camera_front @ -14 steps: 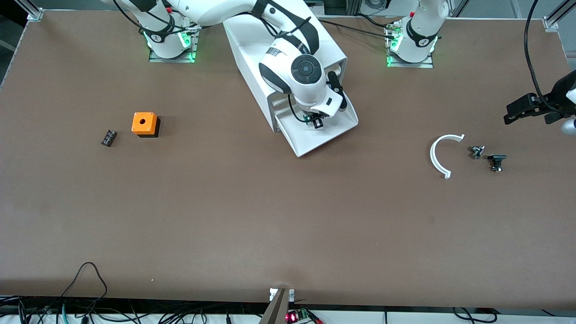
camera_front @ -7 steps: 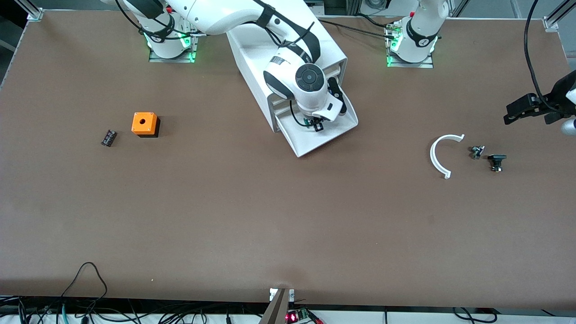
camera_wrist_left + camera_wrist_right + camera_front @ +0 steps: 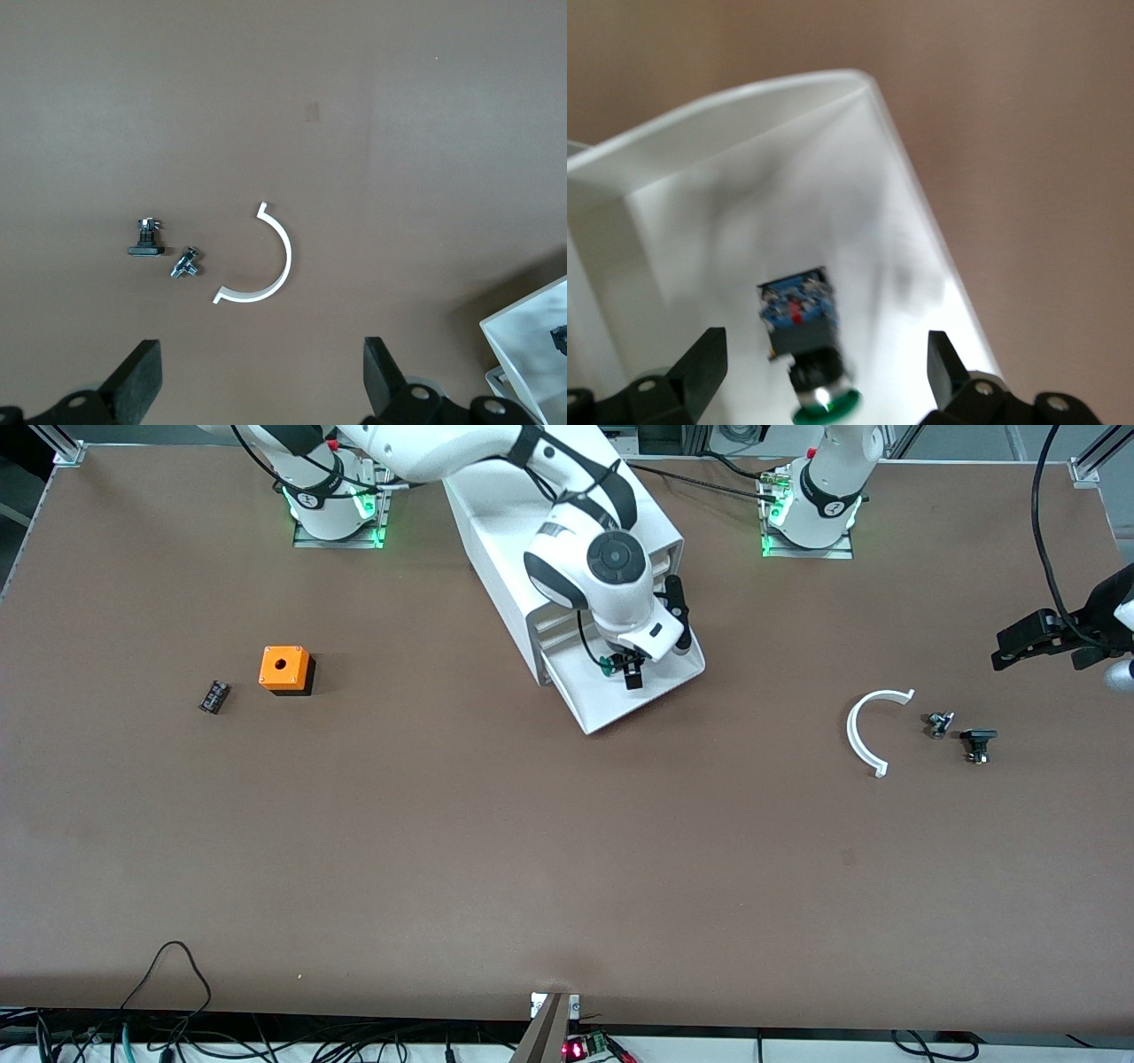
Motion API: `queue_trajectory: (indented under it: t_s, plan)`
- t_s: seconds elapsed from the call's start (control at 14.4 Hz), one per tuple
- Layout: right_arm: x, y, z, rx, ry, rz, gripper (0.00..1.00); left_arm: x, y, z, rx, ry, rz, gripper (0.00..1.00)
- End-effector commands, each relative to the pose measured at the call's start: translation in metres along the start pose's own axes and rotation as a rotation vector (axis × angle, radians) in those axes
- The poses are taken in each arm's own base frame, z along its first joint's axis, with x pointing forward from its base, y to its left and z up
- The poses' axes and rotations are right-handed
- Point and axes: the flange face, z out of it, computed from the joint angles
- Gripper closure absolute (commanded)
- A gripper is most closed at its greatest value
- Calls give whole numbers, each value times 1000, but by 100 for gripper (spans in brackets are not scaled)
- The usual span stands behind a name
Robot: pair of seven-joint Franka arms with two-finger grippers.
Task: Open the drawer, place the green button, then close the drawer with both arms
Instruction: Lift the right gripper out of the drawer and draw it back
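The white cabinet (image 3: pixel 496 522) stands near the arms' bases, its lowest drawer (image 3: pixel 611 704) pulled out. The button (image 3: pixel 608 662) lies on its side in the drawer; the right wrist view shows its green cap and black body (image 3: pixel 804 341) on the drawer floor (image 3: pixel 859 177). My right gripper (image 3: pixel 623 668) hangs just over it, open, its fingers wide apart on either side and not touching it (image 3: pixel 824 376). My left gripper (image 3: pixel 1019 645) waits open and empty over the table at the left arm's end (image 3: pixel 263 390).
An orange cube with a hole (image 3: pixel 284 669) and a small black part (image 3: pixel 213 696) lie toward the right arm's end. A white arc (image 3: pixel 864 731) and two small black parts (image 3: pixel 939 724) (image 3: pixel 977 743) lie under the left gripper's reach.
My right wrist has shifted a little toward the left arm's end over the open drawer. The left arm has not moved.
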Motion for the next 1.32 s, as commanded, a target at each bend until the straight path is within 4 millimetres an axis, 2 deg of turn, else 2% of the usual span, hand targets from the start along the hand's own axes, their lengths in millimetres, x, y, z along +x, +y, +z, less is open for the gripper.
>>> queue_trajectory:
  t_s: [0.0, 0.07, 0.21, 0.35, 0.49, 0.62, 0.76, 0.97, 1.04, 1.18, 1.25]
  plan:
    - [-25, 18, -83, -62, 10, 59, 0, 2, -1, -4, 14, -1, -7, 0]
    - [-40, 28, -119, -94, 18, 102, 0, 2, 0, -4, 13, -1, -5, 0]
    - [-71, 52, -153, -142, 30, 199, 0, 3, 4, -4, 12, 2, 1, 0]
    - [-114, 77, -178, -163, 18, 336, 0, 5, 6, 2, 4, -7, -28, 0]
    - [-155, 96, -205, -196, 11, 522, 0, 17, 16, 23, -6, -10, -57, 0]
    - [-195, 110, -225, -212, -17, 744, 0, 28, 50, 52, -17, -22, -91, 0]
    - [-236, 119, -229, -213, -49, 983, 0, 43, 87, 88, -34, -47, -171, 0]
    - [-307, 136, -223, -207, -67, 1421, 0, 48, 132, 169, -50, -52, -250, 0]
    - [-319, 137, -217, -205, -91, 1526, 0, 45, 148, 198, -58, -45, -273, 0]
    - [-352, 136, -222, -190, -141, 1647, 0, 37, 175, 255, -80, -35, -347, 0]
    - [-368, 134, -232, -187, -153, 1677, 0, 32, 189, 281, -95, -30, -374, 0]
